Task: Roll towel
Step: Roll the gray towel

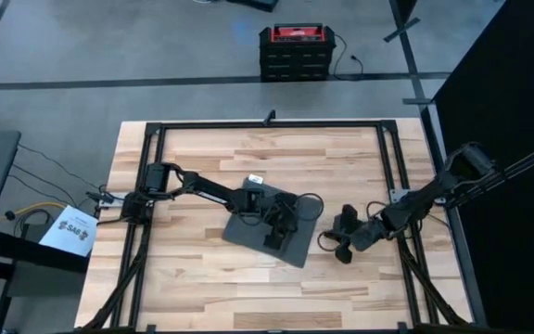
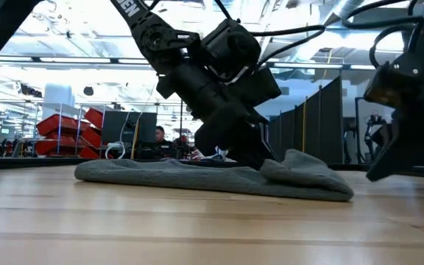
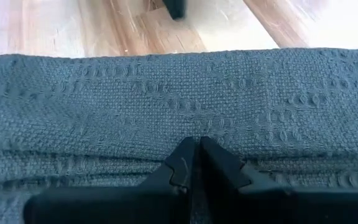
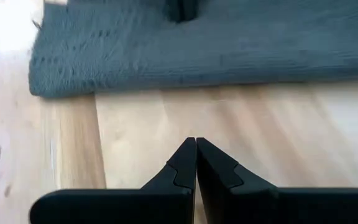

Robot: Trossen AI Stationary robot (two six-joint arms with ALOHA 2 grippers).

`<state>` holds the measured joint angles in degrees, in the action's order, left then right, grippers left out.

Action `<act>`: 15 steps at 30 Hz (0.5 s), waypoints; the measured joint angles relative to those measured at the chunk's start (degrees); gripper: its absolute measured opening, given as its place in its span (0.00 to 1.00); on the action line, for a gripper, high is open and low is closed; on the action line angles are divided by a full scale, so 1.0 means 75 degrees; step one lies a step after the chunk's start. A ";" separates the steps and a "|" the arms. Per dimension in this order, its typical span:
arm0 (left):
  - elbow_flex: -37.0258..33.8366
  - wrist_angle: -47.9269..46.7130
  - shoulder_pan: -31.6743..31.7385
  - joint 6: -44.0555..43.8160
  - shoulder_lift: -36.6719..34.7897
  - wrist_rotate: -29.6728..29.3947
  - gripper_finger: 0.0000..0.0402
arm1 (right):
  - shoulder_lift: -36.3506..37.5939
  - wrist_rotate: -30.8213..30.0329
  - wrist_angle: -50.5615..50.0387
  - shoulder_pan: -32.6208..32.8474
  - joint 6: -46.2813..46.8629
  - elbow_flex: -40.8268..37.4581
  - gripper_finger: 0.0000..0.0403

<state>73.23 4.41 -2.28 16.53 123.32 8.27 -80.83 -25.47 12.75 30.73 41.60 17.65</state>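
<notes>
Towel (image 1: 248, 227) lies flat mid-table (image 1: 202, 288), bare wood on all sides. Left gripper (image 3: 194, 163) on the towel's middle, fingers pressed together. Right gripper (image 4: 196, 163) beside the towel's right edge, fingers together, over bare wood.

A white paper sheet (image 1: 74, 229) lying beside the table's left edge reads "SAG"; nothing else is legible.

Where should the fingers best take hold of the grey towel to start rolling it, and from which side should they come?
Probably at a free edge: the towel lies flat on the table, so only its rim gives something to pinch. The edge facing the right gripper is straight, bare and unobstructed. Come in low from that side, fingers opened first. The left gripper already presses shut on the towel's middle.
</notes>
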 joint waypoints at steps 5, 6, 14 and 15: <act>-0.0007 0.0027 -0.0009 -0.0286 0.0007 -0.0145 0.04 | -0.1157 -0.0466 0.0053 0.0025 -0.0139 0.0661 0.00; 0.0037 -0.0002 -0.0015 -0.0474 -0.0044 -0.0215 0.04 | -0.1311 -0.0576 0.0047 0.0027 -0.0150 0.0775 0.00; 0.0575 -0.0640 0.0010 0.0090 -0.0978 -0.0355 0.04 | -0.1592 -0.0807 -0.0029 0.0153 -0.0325 0.0983 0.00; 0.0591 -0.0491 0.0009 0.0215 -0.0962 -0.0352 0.04 | -0.1594 -0.0817 -0.0045 0.0191 -0.0396 0.0982 0.01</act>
<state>77.66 0.73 -2.21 18.14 116.11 5.63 -92.79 -31.60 12.42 32.16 38.63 25.01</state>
